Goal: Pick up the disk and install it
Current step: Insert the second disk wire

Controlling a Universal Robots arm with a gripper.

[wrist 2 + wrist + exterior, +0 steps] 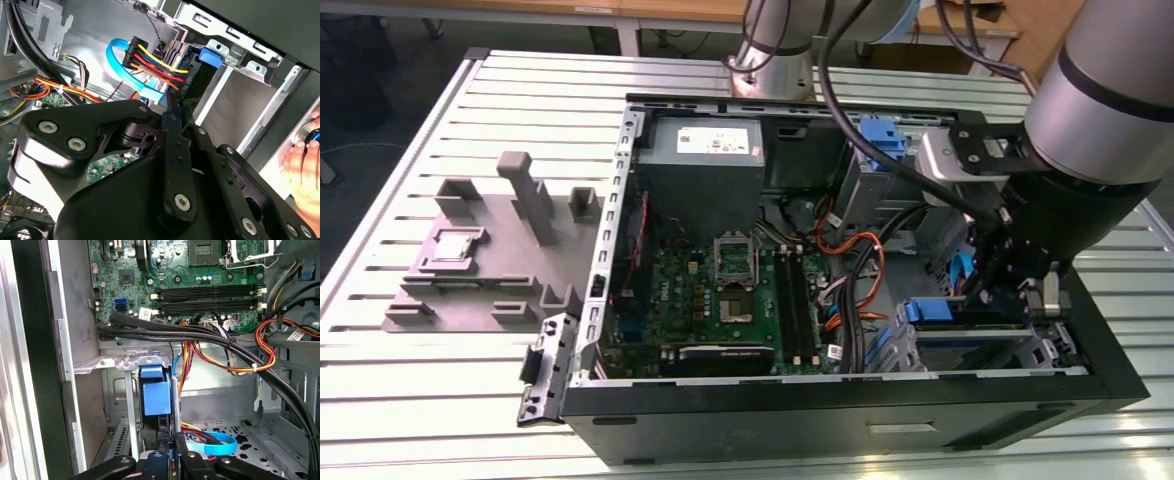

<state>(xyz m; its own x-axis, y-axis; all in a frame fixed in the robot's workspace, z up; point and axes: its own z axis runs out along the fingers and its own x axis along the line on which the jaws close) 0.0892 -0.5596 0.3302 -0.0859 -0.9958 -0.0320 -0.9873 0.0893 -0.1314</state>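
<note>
The slatted metal table (pixel 440 400) carries an open black computer case (pixel 854 425), lying on its side with its interior facing up. The robot arm (pixel 1107 100) reaches down into the case at the exterior view's right, near the drive cage (pixel 987 350) in the near right corner.

On the table at the exterior view's left, beside the case, sits a grey fixture block (pixel 494 250) with upright posts. Inside the case, the grey power supply (pixel 700 150) with a white sticker lies at the far side, and the green motherboard (pixel 720 290) covers the floor of the case; it also shows in the first wrist view (pixel 200 280). A bundle of black, orange, red and yellow cables (pixel 225 355) crosses between the motherboard and the drive cage. A taller blue plastic caddy (pixel 887 135) stands at the far right of the case.

The disk (pixel 157 397), seen by its blue carrier end, stands on edge in a slot of the drive cage, with metal cage rails on both sides. The gripper (pixel 171 442) is closed on the disk's edge, its 2 black fingers (pixel 181 445) pressed close together on it. A light blue data cable (pixel 117 55) loops nearby. A person's hand (pixel 302 165) rests outside the case wall in the second wrist view.
</note>
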